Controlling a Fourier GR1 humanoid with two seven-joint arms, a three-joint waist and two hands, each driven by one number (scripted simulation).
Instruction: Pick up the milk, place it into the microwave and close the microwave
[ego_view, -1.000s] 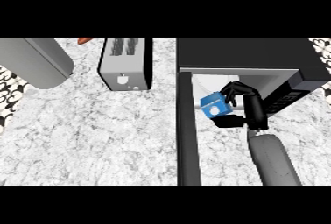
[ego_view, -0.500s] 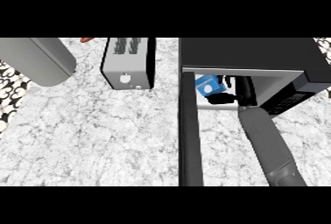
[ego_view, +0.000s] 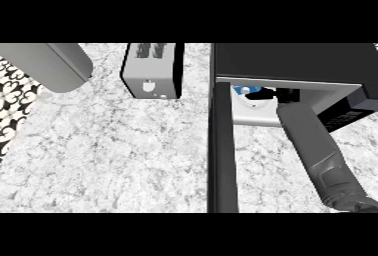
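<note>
The milk (ego_view: 242, 91), a small blue and white carton, sits just inside the mouth of the open microwave (ego_view: 295, 60) at the upper right. My right hand (ego_view: 272, 94) is curled round it from the right, and the microwave's top edge hides most of the hand and carton. The grey right forearm (ego_view: 314, 145) runs from the lower right up into the cavity. The microwave door (ego_view: 221, 160) stands open, seen edge-on as a dark vertical bar left of the arm. My left hand does not show; a grey object stands at the upper left.
A silver toaster (ego_view: 151, 70) stands left of the microwave at the back. The microwave's control panel (ego_view: 347, 114) juts out right of my arm. Marble counter (ego_view: 111, 160) spreads across the left and middle. A patterned strip (ego_view: 11, 107) marks the left edge.
My right hand has carried the milk up and back, from in front of the door opening into the microwave's cavity. The forearm now reaches farther forward.
</note>
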